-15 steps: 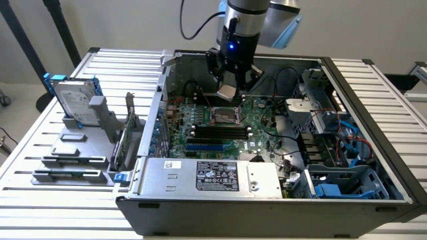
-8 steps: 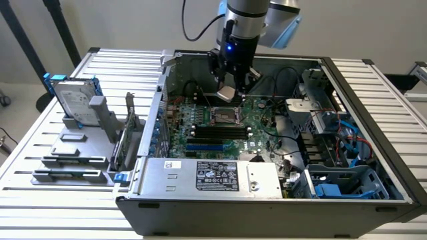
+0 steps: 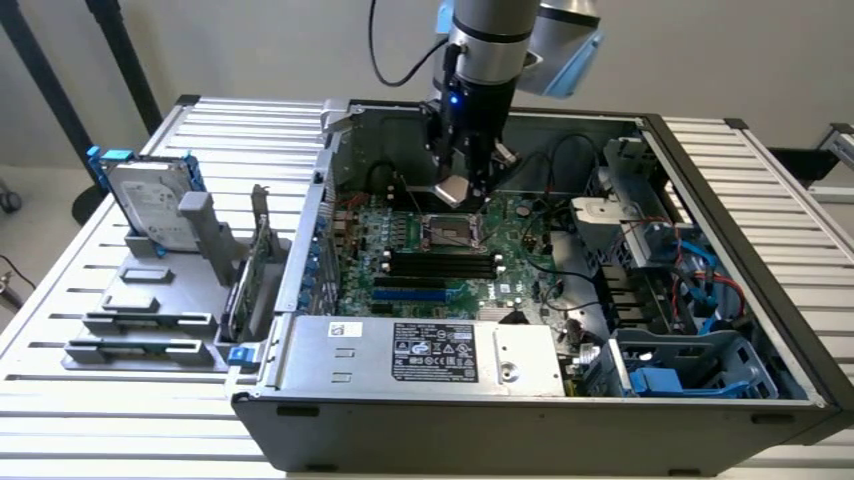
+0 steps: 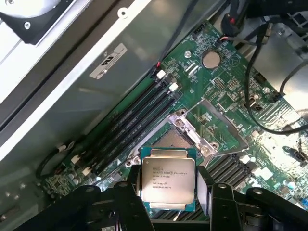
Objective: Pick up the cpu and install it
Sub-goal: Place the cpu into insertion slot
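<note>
Your end effector [image 4: 168, 193] is pinching the cpu [image 4: 167, 179] by its edges just above the socket [image 4: 169, 138] on the motherboard [image 4: 226, 91], so you're mid-install, and I judge seating calls for a level, squarely aligned approach.

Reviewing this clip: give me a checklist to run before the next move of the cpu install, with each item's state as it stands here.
1. cpu gripped between the fingers: ok.
2. Printed metal top faces the wrist camera: ok.
3. Socket empty: ok.
4. cpu set in the socket: not ok, it is held above the motherboard.
5. Corner marks matched to the socket: cannot tell.
6. Black cable apart from the socket: ok.
</note>
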### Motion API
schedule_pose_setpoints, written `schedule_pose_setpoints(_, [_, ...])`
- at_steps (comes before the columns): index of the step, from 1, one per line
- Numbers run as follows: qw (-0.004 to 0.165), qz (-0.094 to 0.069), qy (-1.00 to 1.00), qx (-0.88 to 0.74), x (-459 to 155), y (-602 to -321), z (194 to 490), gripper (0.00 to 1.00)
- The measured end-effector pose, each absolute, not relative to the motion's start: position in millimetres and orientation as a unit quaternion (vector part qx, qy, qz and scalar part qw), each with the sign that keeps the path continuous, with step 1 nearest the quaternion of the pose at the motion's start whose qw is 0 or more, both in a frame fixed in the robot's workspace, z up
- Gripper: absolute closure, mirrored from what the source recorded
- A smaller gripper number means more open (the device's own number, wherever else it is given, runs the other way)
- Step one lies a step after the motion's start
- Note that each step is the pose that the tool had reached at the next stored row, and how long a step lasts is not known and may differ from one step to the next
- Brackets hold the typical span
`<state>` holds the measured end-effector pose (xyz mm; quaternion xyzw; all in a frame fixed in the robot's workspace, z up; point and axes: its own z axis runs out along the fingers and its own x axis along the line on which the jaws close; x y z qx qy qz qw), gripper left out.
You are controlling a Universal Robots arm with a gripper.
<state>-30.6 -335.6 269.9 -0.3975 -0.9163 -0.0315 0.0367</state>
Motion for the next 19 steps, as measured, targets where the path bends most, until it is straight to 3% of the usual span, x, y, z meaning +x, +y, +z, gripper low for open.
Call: schedule_pose_setpoints(19, [0.031, -0.037, -0.834, -0.549, -31, -336, 250, 0.45])
